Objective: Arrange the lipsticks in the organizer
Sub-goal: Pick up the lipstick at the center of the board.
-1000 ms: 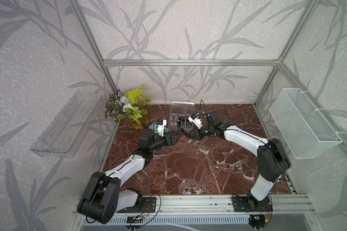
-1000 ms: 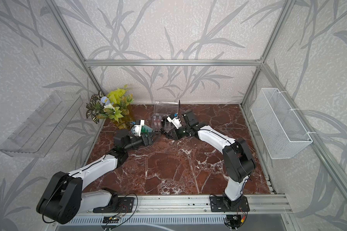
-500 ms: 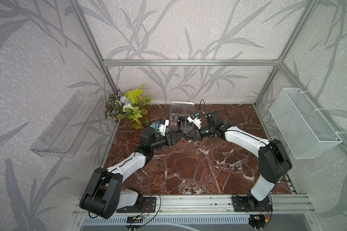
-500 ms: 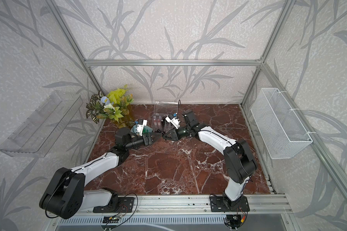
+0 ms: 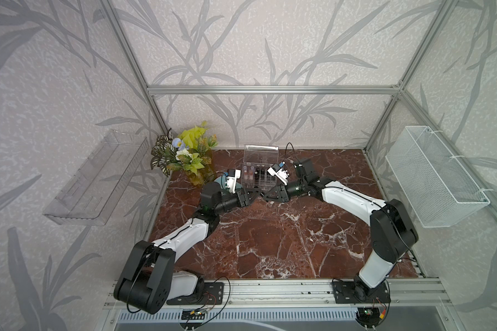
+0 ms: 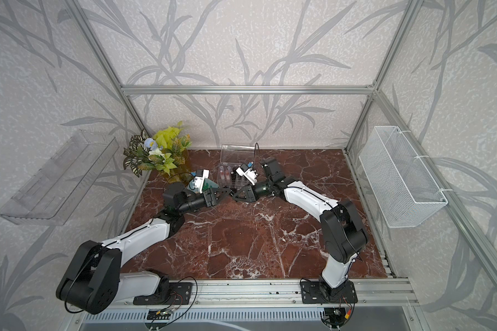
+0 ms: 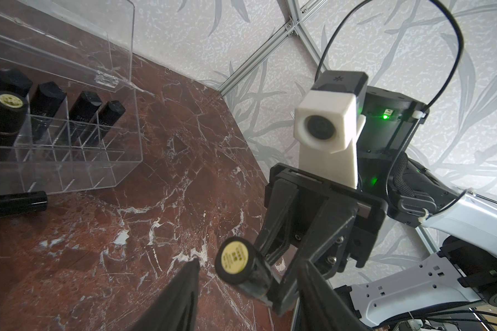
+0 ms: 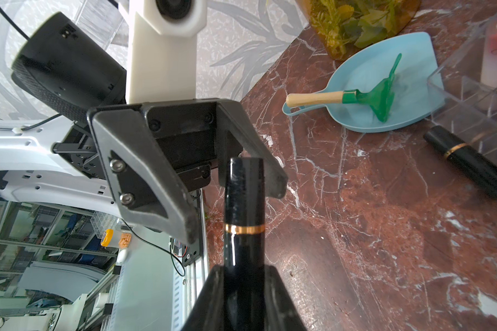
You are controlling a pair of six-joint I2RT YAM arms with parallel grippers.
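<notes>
Just on the near side of the organizer (image 5: pixel 259 186), at mid-table, the left gripper (image 8: pixel 233 207) stands part-open. Its fingers (image 8: pixel 155 177) straddle the base end of a black lipstick (image 8: pixel 244 200) without closing on it. The right gripper (image 8: pixel 244 272) clamps that tube's other half, holding it off the table (image 5: pixel 270 243). A second black lipstick (image 8: pixel 468 164) lies flat just beside the organizer's near wall, and more stand upright inside, under the raised lid. Bare marble stretches toward the near edge. Both arms reach far forward, converging.
</notes>
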